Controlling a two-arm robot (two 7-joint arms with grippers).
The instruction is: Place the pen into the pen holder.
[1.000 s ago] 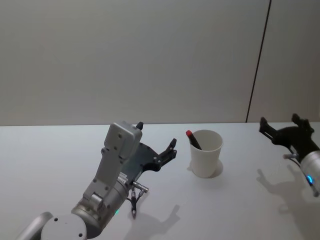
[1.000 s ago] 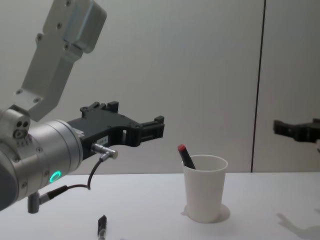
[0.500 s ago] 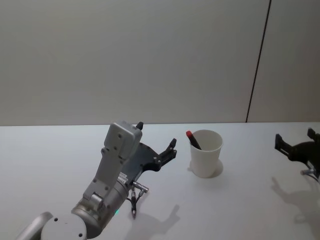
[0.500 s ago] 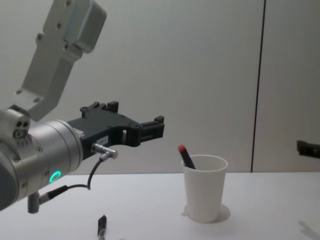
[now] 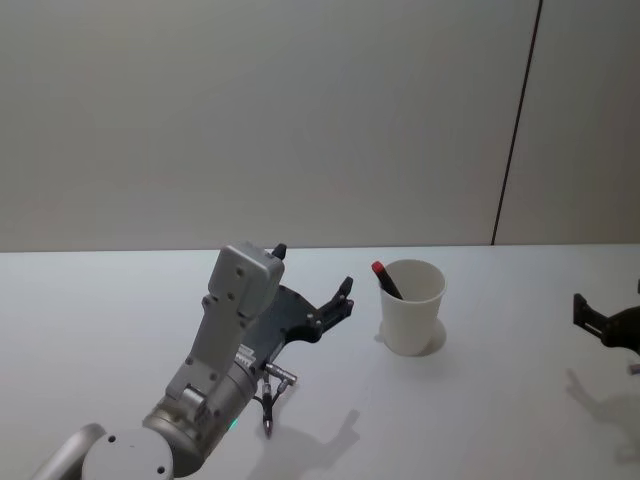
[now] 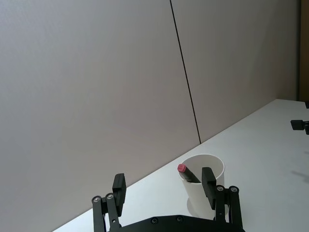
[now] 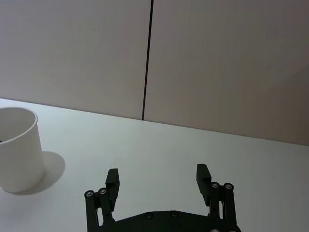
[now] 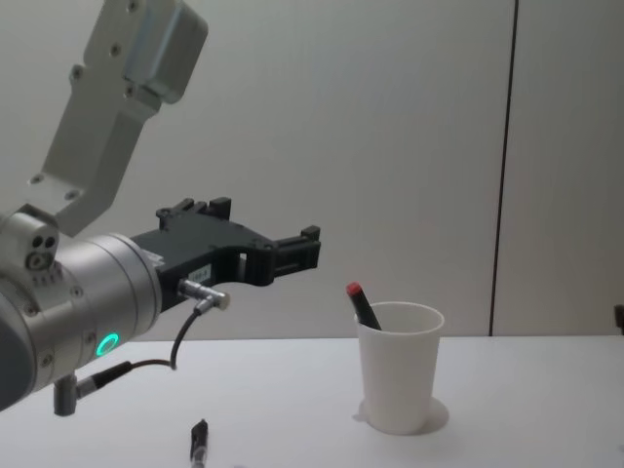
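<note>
The pen holder [image 5: 412, 308] is a white paper cup standing upright on the white table, right of centre. A dark pen [image 5: 386, 280] with a red cap leans inside it, its cap above the rim. The cup [image 8: 400, 369] and pen [image 8: 362, 304] show the same from the chest. My left gripper [image 5: 314, 268] hovers open just left of the cup, holding nothing. The left wrist view has the gripper [image 6: 163, 186] with cup [image 6: 197, 199] and pen [image 6: 182, 168] beyond. My right gripper [image 5: 608, 320] is far right, open and empty [image 7: 158, 178], with the cup [image 7: 17, 151] well off to one side.
A small dark slender object [image 8: 199, 441] lies on the table [image 5: 480, 400] under my left arm; what it is cannot be told. A plain wall with one dark vertical seam [image 5: 515, 130] stands behind the table.
My right gripper has drawn back to the right and nearer the table's front edge, away from the cup. The left arm, cup and pen have not moved.
</note>
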